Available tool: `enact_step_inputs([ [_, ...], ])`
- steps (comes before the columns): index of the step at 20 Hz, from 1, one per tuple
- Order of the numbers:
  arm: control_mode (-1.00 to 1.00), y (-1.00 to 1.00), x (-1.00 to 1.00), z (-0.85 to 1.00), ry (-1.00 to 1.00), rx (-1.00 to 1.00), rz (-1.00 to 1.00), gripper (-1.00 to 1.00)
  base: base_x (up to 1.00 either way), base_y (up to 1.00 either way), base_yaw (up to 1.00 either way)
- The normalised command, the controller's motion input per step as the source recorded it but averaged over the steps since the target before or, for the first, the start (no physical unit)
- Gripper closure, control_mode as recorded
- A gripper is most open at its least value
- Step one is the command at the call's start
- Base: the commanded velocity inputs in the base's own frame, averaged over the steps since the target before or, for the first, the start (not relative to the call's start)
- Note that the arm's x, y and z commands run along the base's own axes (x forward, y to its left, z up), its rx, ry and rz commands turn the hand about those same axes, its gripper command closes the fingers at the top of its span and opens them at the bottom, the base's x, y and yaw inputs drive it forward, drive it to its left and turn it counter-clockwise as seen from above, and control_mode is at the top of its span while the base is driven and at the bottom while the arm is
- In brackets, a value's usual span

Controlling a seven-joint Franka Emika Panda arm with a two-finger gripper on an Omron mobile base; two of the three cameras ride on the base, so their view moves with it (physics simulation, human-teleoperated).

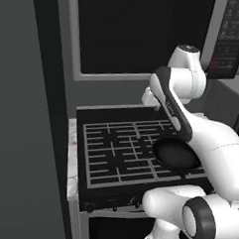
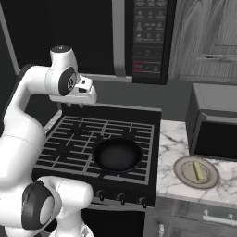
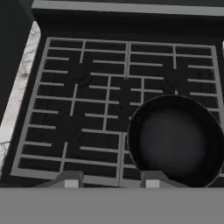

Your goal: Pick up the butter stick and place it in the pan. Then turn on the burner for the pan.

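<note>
- Butter stick (image 2: 198, 171): lies on a pale round dish (image 2: 184, 174) on the marble counter (image 2: 171, 139), well off to the gripper's right and nearer the stove front than the gripper is. Untouched.
- Pan (image 2: 117, 155): empty, on the front-right grate of the stove (image 2: 69, 134), below and right of the gripper (image 2: 77, 105). In the hand view its rim sits just above the right finger tip (image 3: 151, 179).
- Gripper: hangs high over the stove, left of the pan, holding nothing. Finger tips stand apart, jaws open.
- Step in hand (judgement): reach for the butter. Travel right across the stove, staying above the pan rim, then descend straight onto the dish.
- Grasp advice: close across the bar's short sides; it is thin and low, so the fingers must come nearly to the dish face without clipping its raised rim.
- Edges and room: a dark box appliance (image 2: 215, 125) stands just behind the dish, cabinets above it. Approach from the stove side or the front; open air there.
</note>
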Motion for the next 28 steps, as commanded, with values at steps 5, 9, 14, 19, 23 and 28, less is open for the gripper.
enact_step_inputs([
  [5,-1.0,-0.26,0.0,-0.1,0.02,0.02,0.0,-1.0,0.0,0.0,0.0],
  [9,-1.0,-0.61,0.0,-0.33,0.0,0.04,0.0,-1.0,0.0,0.0,0.0],
  [14,-1.0,-0.79,0.0,-0.27,0.05,0.02,0.01,-1.0,0.0,0.0,0.0],
  [19,-1.0,-0.86,0.0,-0.28,0.11,0.01,0.0,-1.0,0.0,0.0,0.0],
  [23,-1.0,-0.79,0.0,-0.3,0.14,0.0,0.0,-1.0,0.0,0.0,0.0],
  [28,-1.0,-0.81,0.01,-0.24,0.16,0.0,0.0,-1.0,0.0,0.0,0.0],
])
